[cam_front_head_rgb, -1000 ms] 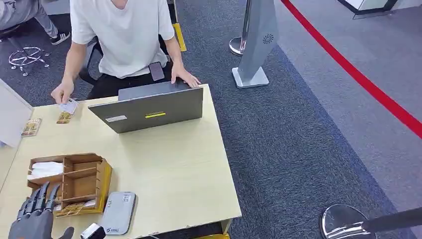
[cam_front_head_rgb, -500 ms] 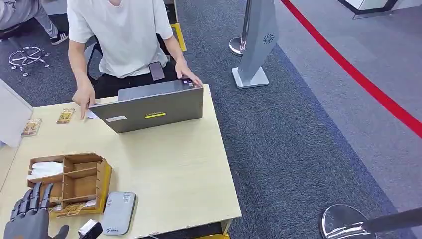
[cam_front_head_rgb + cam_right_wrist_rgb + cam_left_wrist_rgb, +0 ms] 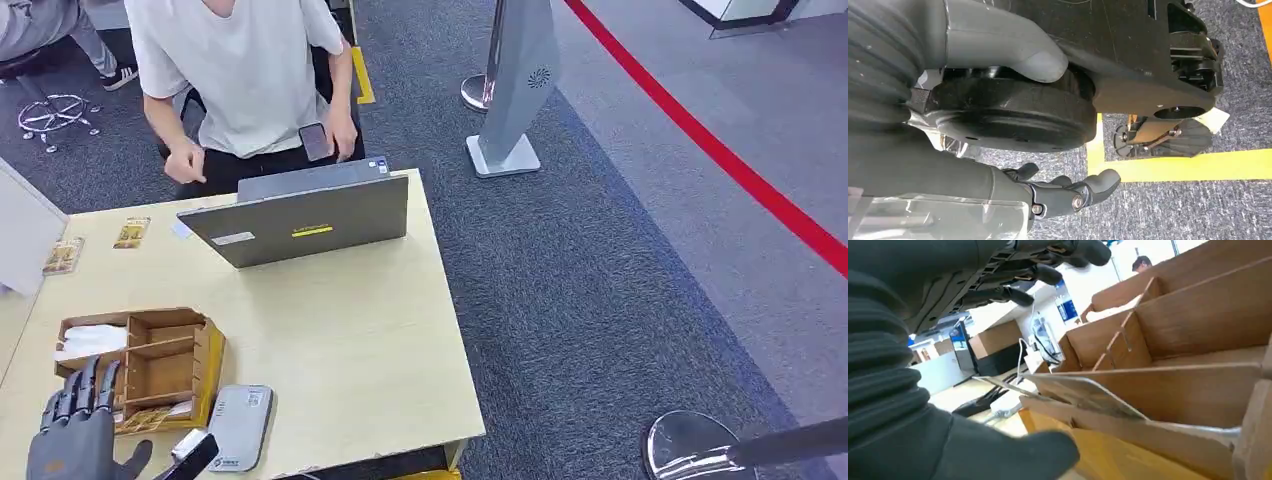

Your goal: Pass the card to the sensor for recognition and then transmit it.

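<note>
Head view: your left hand (image 3: 70, 440) sits at the near left corner of the pale wooden table (image 3: 350, 340), its dark fingers (image 3: 85, 385) spread and straight, pointing toward the wooden organizer box (image 3: 150, 365); they grasp nothing. Beside the hand's thumb, at the near table edge, lies a small dark device with a white end (image 3: 190, 452), whose nature you cannot tell. The grey sensor pad (image 3: 238, 428) lies flat just beside the organizer box, near the front edge.

Left wrist view: the same hand (image 3: 923, 340) is released, with the thumb below and the dark fingers (image 3: 1048, 275) extended above the box dividers. A card (image 3: 1083, 395) lies tilted in the front compartment of the organizer box (image 3: 1198, 340), its edge projecting over the front wall; the fingers are apart from it. White paper fills a rear compartment.

Right wrist view: your right hand (image 3: 1058, 192) hangs beside the robot's body above grey carpet (image 3: 1198, 210) crossed by a yellow floor line (image 3: 1173, 165). Its fingers (image 3: 1098, 182) are loosely curled and hold nothing.

Far side of the table: a grey laptop (image 3: 300, 215) stands open, its lid back toward you. A seated person in a white shirt (image 3: 245, 75) is behind it, with both hands off the table. Two small printed cards (image 3: 130, 232) lie at the far left of the table. A grey floor stand (image 3: 515, 90) rises on the carpet beyond, beside a red barrier belt (image 3: 720, 150).
</note>
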`<state>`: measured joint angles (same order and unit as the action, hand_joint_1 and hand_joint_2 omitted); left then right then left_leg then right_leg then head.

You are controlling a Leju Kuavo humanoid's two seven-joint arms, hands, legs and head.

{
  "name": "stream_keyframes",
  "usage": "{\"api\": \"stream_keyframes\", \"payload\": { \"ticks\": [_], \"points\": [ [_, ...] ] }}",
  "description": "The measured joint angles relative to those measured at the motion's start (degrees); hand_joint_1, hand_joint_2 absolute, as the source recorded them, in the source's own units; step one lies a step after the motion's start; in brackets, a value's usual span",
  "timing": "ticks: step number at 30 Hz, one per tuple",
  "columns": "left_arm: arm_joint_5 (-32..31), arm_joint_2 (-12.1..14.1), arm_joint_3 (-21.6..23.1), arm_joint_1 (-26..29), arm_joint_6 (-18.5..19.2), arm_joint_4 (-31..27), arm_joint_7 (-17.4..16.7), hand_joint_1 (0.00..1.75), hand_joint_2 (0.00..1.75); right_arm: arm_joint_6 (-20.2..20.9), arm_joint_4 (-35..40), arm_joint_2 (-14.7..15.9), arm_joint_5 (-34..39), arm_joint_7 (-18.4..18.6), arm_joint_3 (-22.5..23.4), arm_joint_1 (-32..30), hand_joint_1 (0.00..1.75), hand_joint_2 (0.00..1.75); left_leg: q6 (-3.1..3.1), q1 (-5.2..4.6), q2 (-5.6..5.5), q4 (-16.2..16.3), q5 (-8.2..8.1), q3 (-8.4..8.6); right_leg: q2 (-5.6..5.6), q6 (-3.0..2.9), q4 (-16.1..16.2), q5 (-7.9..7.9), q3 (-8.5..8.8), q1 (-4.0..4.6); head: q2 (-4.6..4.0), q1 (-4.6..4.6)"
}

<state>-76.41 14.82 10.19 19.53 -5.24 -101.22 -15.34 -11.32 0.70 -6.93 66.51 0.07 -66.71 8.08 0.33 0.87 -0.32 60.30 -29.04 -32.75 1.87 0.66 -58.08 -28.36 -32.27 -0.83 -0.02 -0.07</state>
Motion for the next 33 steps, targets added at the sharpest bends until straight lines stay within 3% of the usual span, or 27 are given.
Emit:
{"api": "stream_keyframes", "payload": {
  "ticks": [5, 16, 26, 33],
  "points": [
    [2.6, -0.1, 0.0, 0.0, 2.6, 0.2, 0.6, 1.75, 1.75, 0.1, -0.1, 0.0, 0.0, 0.4, -0.7, 0.2, 0.00, 1.75, 0.00, 0.02, 0.00, 0.0, 0.00, 0.00, 0.00, 0.00, 0.0, 0.00, 0.00, 0.02, 0.00, 0.00],
    [3.6, -0.1, 0.0, -0.3, 2.6, 0.3, 1.2, 1.75, 1.75, 0.1, -0.2, 0.0, 0.6, 0.4, -1.3, 0.2, 0.00, 1.75, 0.00, 0.01, 0.00, 0.0, 0.00, 0.00, 0.00, 0.00, 0.0, 0.00, 0.01, 0.02, 0.00, 0.00],
    [1.9, -0.3, 0.0, -0.6, 0.5, 0.4, 1.3, 1.75, 1.75, -0.1, -0.2, 0.0, 1.2, 0.3, -1.4, 0.2, 0.00, 1.75, 0.00, 0.02, 0.00, 0.0, 0.00, 0.00, 0.00, 0.00, 0.0, 0.00, 0.00, 0.02, 0.00, 0.00],
    [0.7, 0.6, 0.8, -1.2, 2.1, -6.0, 2.7, 1.75, 1.75, -0.2, -0.2, 0.0, 2.2, -0.2, -2.2, 0.2, 0.00, 1.75, 0.00, 0.02, -0.01, 0.0, 0.01, 0.00, -0.01, 0.00, 0.0, 0.00, -0.02, 0.02, 0.00, 0.00]
  ]
}}
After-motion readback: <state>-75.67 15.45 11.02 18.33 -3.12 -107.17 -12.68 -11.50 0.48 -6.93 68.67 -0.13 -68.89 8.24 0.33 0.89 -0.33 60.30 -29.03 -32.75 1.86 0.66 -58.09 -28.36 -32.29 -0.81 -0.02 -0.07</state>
